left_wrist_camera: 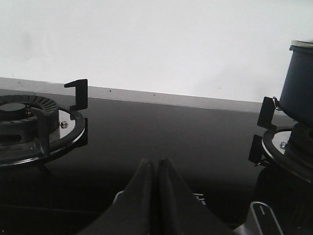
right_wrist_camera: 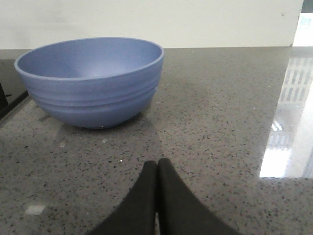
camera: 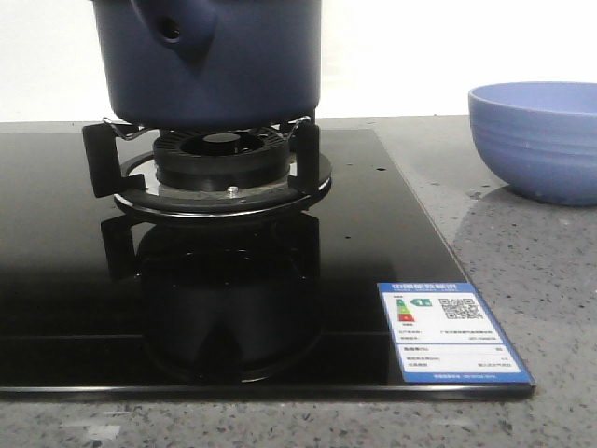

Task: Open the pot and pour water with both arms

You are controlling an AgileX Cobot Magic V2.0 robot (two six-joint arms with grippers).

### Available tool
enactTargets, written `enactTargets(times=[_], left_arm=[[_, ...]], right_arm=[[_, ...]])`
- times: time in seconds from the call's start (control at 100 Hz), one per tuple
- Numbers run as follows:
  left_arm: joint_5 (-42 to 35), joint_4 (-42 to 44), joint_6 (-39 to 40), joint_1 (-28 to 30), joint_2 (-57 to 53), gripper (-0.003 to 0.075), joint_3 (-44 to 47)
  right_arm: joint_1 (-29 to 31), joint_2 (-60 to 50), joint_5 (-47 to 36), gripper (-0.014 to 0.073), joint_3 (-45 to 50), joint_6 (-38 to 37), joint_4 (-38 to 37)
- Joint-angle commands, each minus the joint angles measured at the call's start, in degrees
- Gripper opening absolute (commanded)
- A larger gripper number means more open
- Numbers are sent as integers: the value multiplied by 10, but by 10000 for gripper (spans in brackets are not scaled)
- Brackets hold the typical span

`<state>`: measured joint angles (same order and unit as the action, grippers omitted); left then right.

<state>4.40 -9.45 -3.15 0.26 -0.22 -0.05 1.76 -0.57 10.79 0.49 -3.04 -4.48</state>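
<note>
- Front view: the pot (camera: 210,61) sits on the black prongs of a gas burner (camera: 222,163) at the back of a glossy black cooktop (camera: 75,280). Its top is cut off by the frame, so whether a lid is on cannot be told here. The handle stub (camera: 173,28), with its round hole, points toward the camera and slightly left. A lighter blue ribbed bowl (camera: 539,140) stands to the right on the grey speckled counter (camera: 532,271), well apart from the pot. An energy label (camera: 452,331) is stuck to the cooktop's front right corner. Neither arm appears in this view.
- Left wrist view: the left gripper (left_wrist_camera: 156,169) has its two dark fingers pressed together, tips touching, with nothing between them. It hangs above the black glass between two burners (the pot shows at one edge, on its burner; the second burner (left_wrist_camera: 29,122) carries nothing).
- Right wrist view: the right gripper (right_wrist_camera: 157,169) is likewise closed tip to tip on nothing, low over the counter. The bowl lies just ahead of it, upright, with nothing visible inside.
</note>
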Motion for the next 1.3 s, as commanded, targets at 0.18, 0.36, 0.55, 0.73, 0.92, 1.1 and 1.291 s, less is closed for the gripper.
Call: enactTargets(times=[0.18, 0.36, 0.55, 0.73, 0.92, 1.1, 1.291], left_arm=[[-47, -2, 1, -4, -15, -20, 19], [-47, -2, 1, -4, -15, -20, 19], [-47, -2, 1, -4, -15, -20, 19], [-47, -2, 1, -4, -15, -20, 19], [-47, -2, 1, -4, -15, -20, 19], [-47, -2, 1, -4, -15, -20, 19], [-47, -5, 1, -4, -15, -20, 19]], right_arm=[[5, -10, -42, -62, 14, 0, -6], [5, -10, -42, -62, 14, 0, -6], [5, -10, -46, -62, 14, 0, -11], [5, -10, -51, -62, 14, 0, -11], [5, -10, -51, -62, 14, 0, -11], [5, -10, -62, -62, 14, 0, -11], [5, -10, -93, -62, 14, 0, -11]])
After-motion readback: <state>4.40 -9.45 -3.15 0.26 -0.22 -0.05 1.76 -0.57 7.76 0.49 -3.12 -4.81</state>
